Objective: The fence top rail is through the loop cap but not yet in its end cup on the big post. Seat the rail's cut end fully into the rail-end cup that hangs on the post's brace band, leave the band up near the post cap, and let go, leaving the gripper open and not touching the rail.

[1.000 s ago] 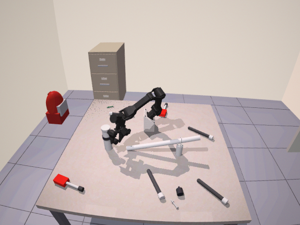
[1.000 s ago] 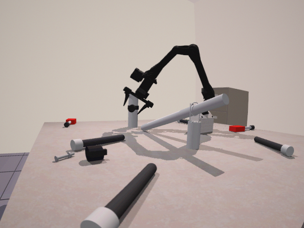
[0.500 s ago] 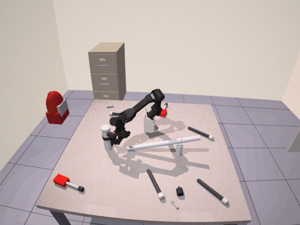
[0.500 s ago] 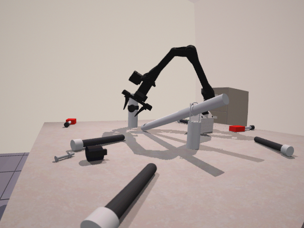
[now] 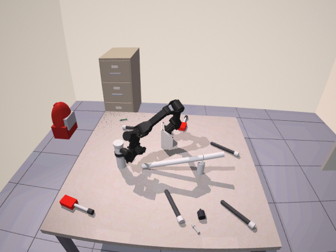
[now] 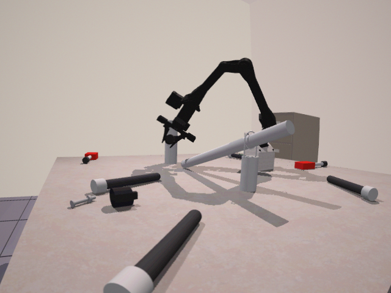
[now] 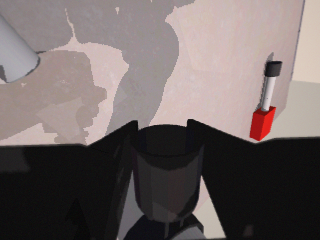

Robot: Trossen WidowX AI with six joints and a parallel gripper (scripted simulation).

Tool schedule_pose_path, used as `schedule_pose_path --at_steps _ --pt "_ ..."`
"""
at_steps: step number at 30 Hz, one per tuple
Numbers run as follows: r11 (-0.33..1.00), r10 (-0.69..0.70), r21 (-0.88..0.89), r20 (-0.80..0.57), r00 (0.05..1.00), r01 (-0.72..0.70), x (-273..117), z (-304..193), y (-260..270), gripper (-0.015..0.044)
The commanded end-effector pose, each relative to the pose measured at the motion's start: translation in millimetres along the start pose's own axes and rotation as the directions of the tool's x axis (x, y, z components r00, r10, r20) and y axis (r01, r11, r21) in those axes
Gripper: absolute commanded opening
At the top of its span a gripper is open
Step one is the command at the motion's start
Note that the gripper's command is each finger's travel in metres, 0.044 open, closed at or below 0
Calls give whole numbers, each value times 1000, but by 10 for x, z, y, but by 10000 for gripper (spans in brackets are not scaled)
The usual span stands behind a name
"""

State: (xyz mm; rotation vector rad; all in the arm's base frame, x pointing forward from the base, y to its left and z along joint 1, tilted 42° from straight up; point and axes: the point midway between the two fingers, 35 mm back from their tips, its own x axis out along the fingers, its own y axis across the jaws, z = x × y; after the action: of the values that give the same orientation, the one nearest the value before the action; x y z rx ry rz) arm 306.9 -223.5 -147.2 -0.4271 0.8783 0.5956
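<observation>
My gripper (image 5: 129, 158) (image 6: 167, 144) (image 7: 162, 125) is shut on the black rail-end cup (image 6: 170, 138) (image 7: 167, 182), one finger on each side of it. The cup is at the brace band (image 5: 118, 155), around the big post (image 5: 121, 163) (image 6: 170, 154), a little below its white cap (image 5: 118, 143). The arm hides part of band and post. The white rail (image 5: 179, 160) (image 6: 217, 151) (image 7: 15, 55) slopes through the loop cap on the short post (image 5: 200, 168) (image 6: 248, 174). Its cut end is low, at or near the table, to the right of the big post and apart from the cup.
Dark rods with white ends (image 5: 172, 203) (image 5: 236, 212) (image 5: 224, 148), a loose black cup-like part (image 5: 201, 214) (image 6: 121, 196) and a small bolt (image 5: 195, 229) lie on the table (image 5: 114, 217). Red-block tools (image 5: 68, 201) (image 5: 182, 126) lie front left and behind the arm base.
</observation>
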Motion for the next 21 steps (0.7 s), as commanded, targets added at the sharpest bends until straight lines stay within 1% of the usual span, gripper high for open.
schedule_pose_path --at_steps 1,21 --pt "999 3 -39 19 1000 -2 -20 -10 46 0" --pt "990 9 -143 78 997 2 -75 -25 143 0"
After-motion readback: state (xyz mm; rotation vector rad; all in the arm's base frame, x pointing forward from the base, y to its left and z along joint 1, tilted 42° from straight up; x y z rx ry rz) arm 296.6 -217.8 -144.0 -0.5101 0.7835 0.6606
